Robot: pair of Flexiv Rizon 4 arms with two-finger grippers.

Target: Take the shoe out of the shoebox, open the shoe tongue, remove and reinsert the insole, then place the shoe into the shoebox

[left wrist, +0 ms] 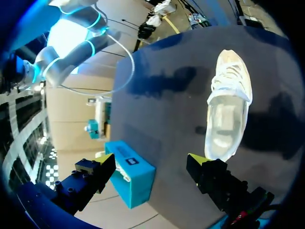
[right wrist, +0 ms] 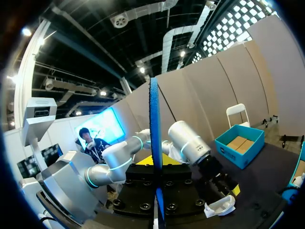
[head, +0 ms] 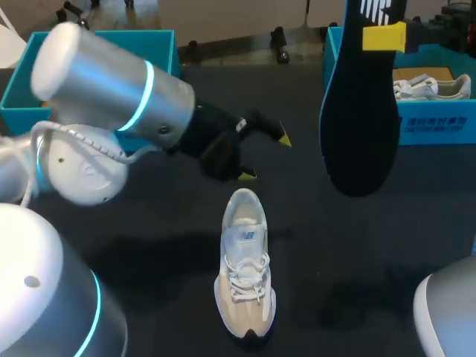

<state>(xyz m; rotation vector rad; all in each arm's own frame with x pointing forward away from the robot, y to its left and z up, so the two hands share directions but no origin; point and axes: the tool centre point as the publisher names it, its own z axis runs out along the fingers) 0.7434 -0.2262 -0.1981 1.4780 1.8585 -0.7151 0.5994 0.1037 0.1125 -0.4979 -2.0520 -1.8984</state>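
The black cloth table (head: 149, 253) carries the pale mesh shoe (head: 244, 268), sole down, its long axis running near-to-far and its toe toward the robot. The dark, flat insole (head: 361, 111) hangs upright, pinched near its top by the right gripper (head: 383, 36). The left gripper (head: 266, 158) angles downward just beyond the heel, its fingers spread wide and holding nothing.

An exhibition hall: high dark ceiling (right wrist: 90, 28) with exposed ducts (right wrist: 165, 45), spotlights (right wrist: 142, 69), tan partition walls (right wrist: 228, 81).

Removed from box: white-and-beige laced sneaker (head: 244, 271); removed from shoe: dark blue foam insole (head: 357, 111).
Sneaker upright on its sole, toe toward robot; insole hanging vertically, raised, apart from sneaker; open teal cardboard shoebox (head: 160, 41) far left, well apart.
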